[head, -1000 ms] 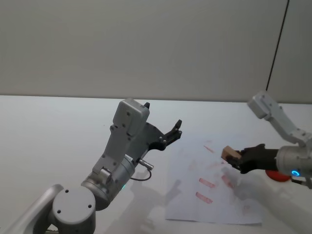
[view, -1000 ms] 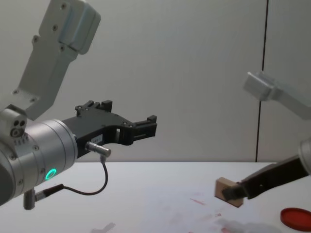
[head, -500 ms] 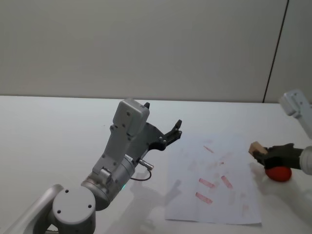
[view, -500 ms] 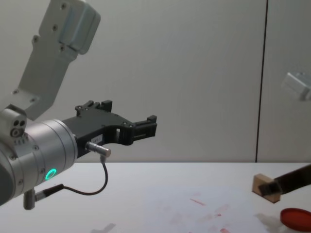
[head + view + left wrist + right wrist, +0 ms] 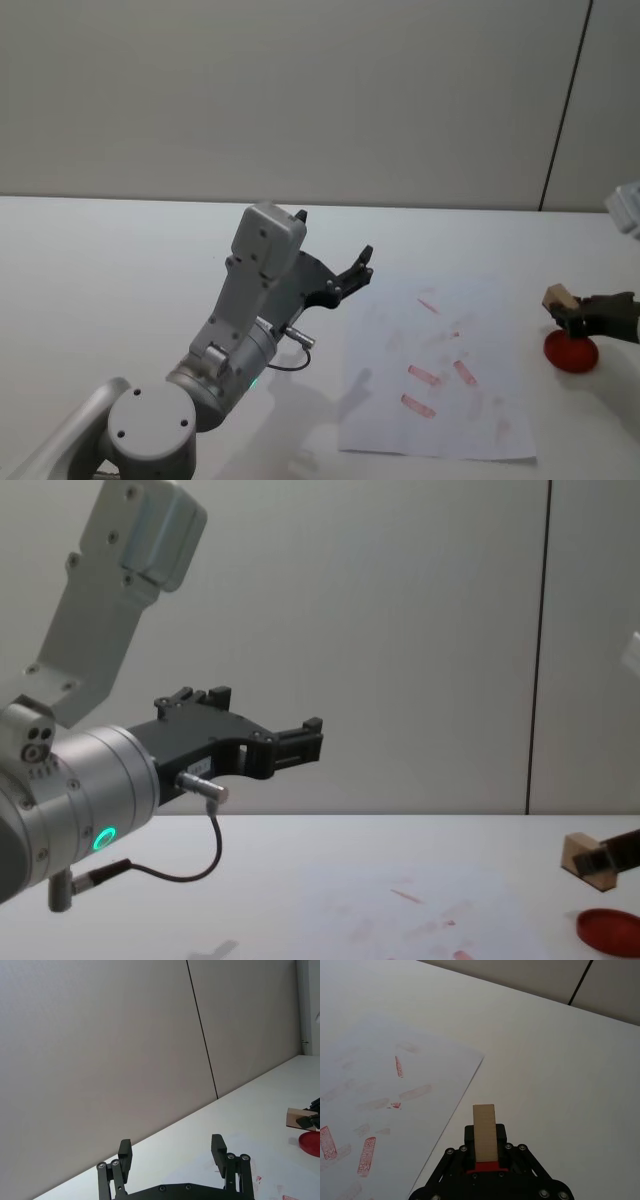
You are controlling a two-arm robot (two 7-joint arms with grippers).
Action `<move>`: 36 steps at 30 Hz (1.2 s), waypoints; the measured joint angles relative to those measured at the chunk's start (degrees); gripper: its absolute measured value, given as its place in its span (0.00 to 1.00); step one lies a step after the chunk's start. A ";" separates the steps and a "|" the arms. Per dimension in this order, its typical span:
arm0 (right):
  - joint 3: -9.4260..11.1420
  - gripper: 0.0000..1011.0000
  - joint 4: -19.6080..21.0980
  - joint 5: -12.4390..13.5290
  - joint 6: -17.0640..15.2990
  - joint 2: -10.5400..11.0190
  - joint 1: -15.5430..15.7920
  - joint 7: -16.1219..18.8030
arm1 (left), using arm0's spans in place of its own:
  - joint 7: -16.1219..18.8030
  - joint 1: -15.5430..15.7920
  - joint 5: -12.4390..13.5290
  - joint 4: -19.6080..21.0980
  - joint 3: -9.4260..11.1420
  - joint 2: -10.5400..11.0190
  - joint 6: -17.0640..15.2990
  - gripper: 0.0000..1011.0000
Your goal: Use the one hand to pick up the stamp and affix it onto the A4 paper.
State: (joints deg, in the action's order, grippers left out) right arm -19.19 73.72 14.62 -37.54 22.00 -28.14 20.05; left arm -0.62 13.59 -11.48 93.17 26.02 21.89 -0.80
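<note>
White tabletop, plain grey wall panels behind with a dark vertical seam.

Left gripper parked, raised well above the table at centre-left, green ring lit on its wrist. Left wrist view has its fingers spread wide with nothing between them. Chest view puts it large and high, pointing right.

A4 paper lies flat right of centre, just past the left gripper's shadow. Several red stamp marks on it: three crisp bars in the lower middle, fainter smudges toward the far edge. Right wrist view shows the same sheet with its nearest corner short of the gripper, not under it.

Right gripper at the far right edge, off the sheet. Clamped on the stamp, the light wood block sticking out ahead of the fingertips. Right wrist view confirms it: stamp pinched between the jaws of the gripper.

Only container here is the red ink pad, right of the paper. Stamp sits just above it; chest view shows the stamp a little clear of the pad, so no contact. Pad's contents: just the red surface, nothing else on it.
</note>
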 joint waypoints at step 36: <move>1.40 0.21 7.10 5.54 -5.13 1.42 4.65 -7.02 | 0.00 0.00 0.00 0.00 0.00 0.00 0.00 0.99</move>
State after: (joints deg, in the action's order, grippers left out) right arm -17.80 80.82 20.16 -42.67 23.42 -23.49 13.03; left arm -0.62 13.59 -11.48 93.18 26.03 21.89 -0.79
